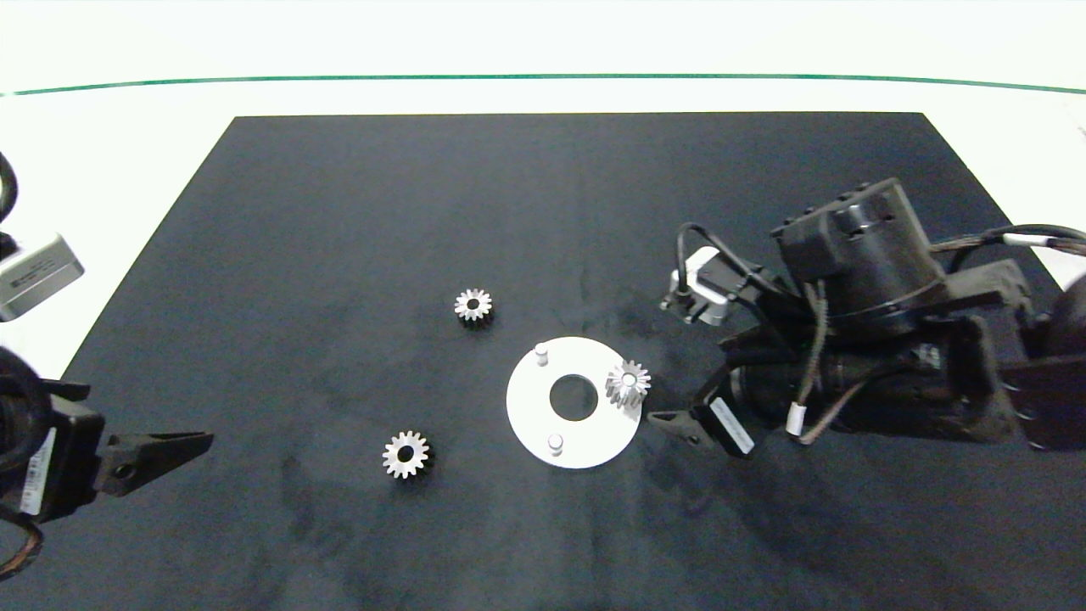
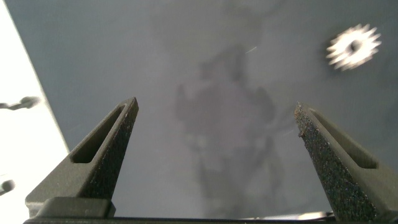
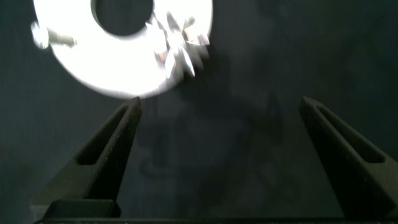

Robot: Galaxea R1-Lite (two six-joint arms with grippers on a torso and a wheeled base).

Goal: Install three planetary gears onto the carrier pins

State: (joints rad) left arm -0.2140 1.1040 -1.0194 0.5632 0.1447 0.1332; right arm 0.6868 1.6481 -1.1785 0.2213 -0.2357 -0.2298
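One gear [image 1: 629, 383] seated on white disc [image 1: 573, 438], right of its centre hole. Right gripper [image 3: 221, 155] spread, empty, just right of disc. Left gripper [image 2: 214, 155] spread, moving far left of disc. Two gears [image 1: 473, 305] [image 1: 405, 454] loose left of disc; we judge next: fetch one, align bore over free pin [image 1: 541, 350].

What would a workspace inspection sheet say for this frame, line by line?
Surface: dark mat on a white table; a green line runs along the far side.
Job's things: white disc with three pins; one gear sits on the pin nearest the right arm, looking tilted. Two pins are bare. Two loose gears lie flat on the mat.
Clutter: nothing seen.
Grippers: right gripper open, empty, just beside the disc. Left gripper open, empty, at the mat's left edge.
Cables: black cables on the right arm, clear of the parts.
Left arm's wrist camera: grey box at the left edge.
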